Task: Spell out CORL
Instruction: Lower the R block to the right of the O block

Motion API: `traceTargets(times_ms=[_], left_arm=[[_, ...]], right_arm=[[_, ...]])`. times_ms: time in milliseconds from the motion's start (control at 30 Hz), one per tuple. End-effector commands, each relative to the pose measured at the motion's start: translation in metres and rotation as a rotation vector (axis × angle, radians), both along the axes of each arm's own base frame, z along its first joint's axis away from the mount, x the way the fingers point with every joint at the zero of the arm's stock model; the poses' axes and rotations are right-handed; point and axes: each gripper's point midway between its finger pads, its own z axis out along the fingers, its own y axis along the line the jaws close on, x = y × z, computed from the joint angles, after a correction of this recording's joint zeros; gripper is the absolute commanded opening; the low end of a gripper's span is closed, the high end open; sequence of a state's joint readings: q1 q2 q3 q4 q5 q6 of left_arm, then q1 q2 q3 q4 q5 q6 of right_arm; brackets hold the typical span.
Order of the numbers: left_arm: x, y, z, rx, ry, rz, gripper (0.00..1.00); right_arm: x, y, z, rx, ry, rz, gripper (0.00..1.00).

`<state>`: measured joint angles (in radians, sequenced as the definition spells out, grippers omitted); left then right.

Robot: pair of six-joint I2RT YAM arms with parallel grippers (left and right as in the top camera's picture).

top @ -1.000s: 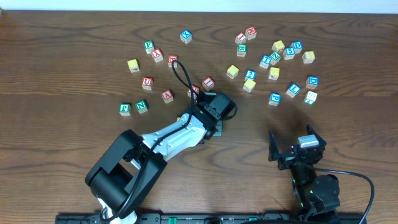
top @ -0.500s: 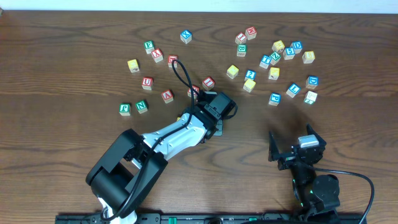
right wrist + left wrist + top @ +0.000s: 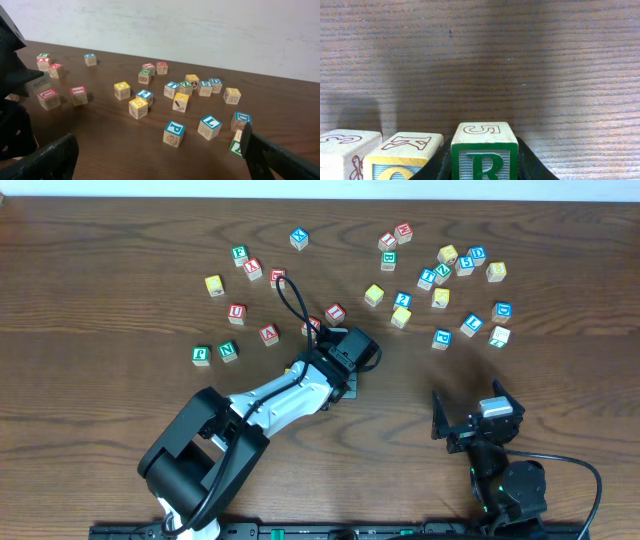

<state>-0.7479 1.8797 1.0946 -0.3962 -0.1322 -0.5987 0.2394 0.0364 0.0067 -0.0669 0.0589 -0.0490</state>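
Observation:
In the left wrist view my left gripper (image 3: 484, 167) is shut on a wooden cube with a green R (image 3: 481, 145), one black finger on each side of it. Close on its left stands a yellow-faced cube (image 3: 402, 155), its letter cut off by the frame edge. A pale cube (image 3: 342, 150) follows at the far left. From overhead the left gripper (image 3: 345, 370) covers these cubes. The blue L cube (image 3: 210, 126) (image 3: 471, 324) lies loose at the right. My right gripper (image 3: 157, 160) (image 3: 476, 418) stands open and empty near the front right.
Red-lettered and green cubes (image 3: 252, 268) are scattered at the back left. A denser group of blue, yellow and green cubes (image 3: 440, 275) lies at the back right, with a blue P cube (image 3: 174, 134) nearest my right gripper. The left arm's black cable (image 3: 290, 300) loops over the table.

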Motion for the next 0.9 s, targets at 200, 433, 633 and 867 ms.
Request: traceTargets(times_ms=[200,433,633,867], left_arm=[[-0.0165,0.0,-0.0113,-0.017,0.093,-0.011,0.08],[-0.0163,0.0003,-0.0114,-0.016,0.092,-0.011,0.09],[-0.0154,0.0012,-0.0112,-0.011,0.087,-0.009,0.3],[-0.0147,0.0005,-0.0105,-0.013,0.085,-0.009,0.4]], right_arm=[[0.0001,-0.0017,-0.0003,-0.012,-0.003,-0.006,0.99],[0.0001,-0.0017,-0.0003,-0.012,-0.003,-0.006,0.99],[0.0001,-0.0017,-0.0003,-0.012,-0.002,-0.006,0.99],[0.0001,-0.0017,-0.0003,-0.012,-0.002,-0.006,0.99]])
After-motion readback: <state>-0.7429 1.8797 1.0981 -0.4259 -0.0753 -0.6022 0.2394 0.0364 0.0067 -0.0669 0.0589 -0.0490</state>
